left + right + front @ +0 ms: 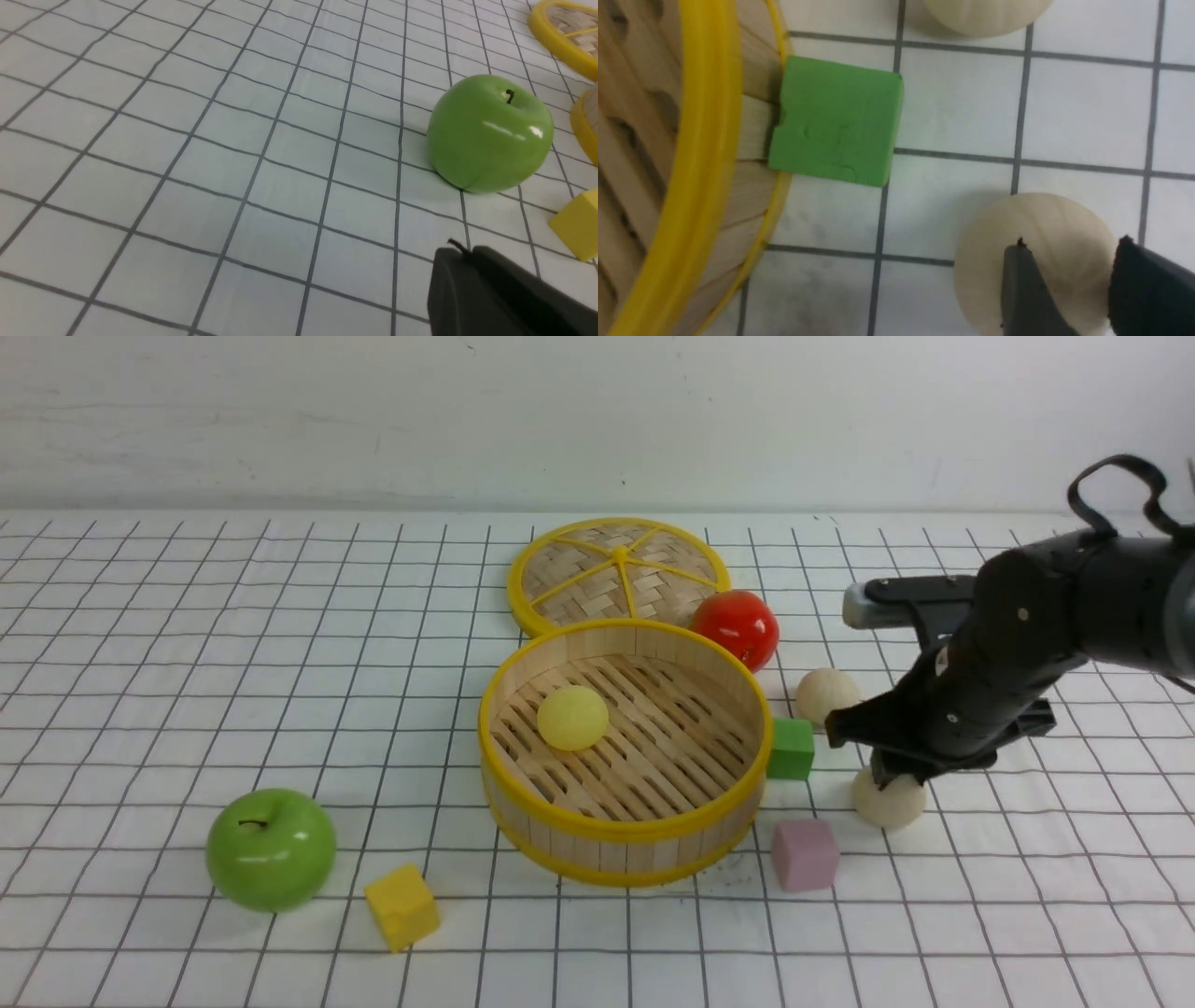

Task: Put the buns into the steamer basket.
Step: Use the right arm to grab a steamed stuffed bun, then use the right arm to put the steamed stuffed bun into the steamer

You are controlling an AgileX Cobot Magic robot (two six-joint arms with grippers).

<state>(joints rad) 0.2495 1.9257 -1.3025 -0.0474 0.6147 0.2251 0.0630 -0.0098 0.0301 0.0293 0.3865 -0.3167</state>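
The steamer basket (621, 826) stands mid-table with a pale yellow bun (572, 717) on its slatted floor. Two cream buns lie to its right: a far one (826, 693) and a near one (887, 800). My right gripper (887, 770) hangs right over the near bun, jaws apart. In the right wrist view the gripper (1071, 242) has its fingertips spread above that bun (1041, 219), one over its middle and one at its edge, not gripping it. The basket wall (705, 140) and the far bun (985, 16) also show there. My left gripper (460, 249) is shut and empty above the table.
A green cube (791, 748) touches the basket's right wall, and a pink cube (805, 854) lies near the bun under my right gripper. A red apple (738, 627) and the woven lid (618, 574) sit behind the basket. A green apple (271, 849) and yellow cube (402, 906) lie front left.
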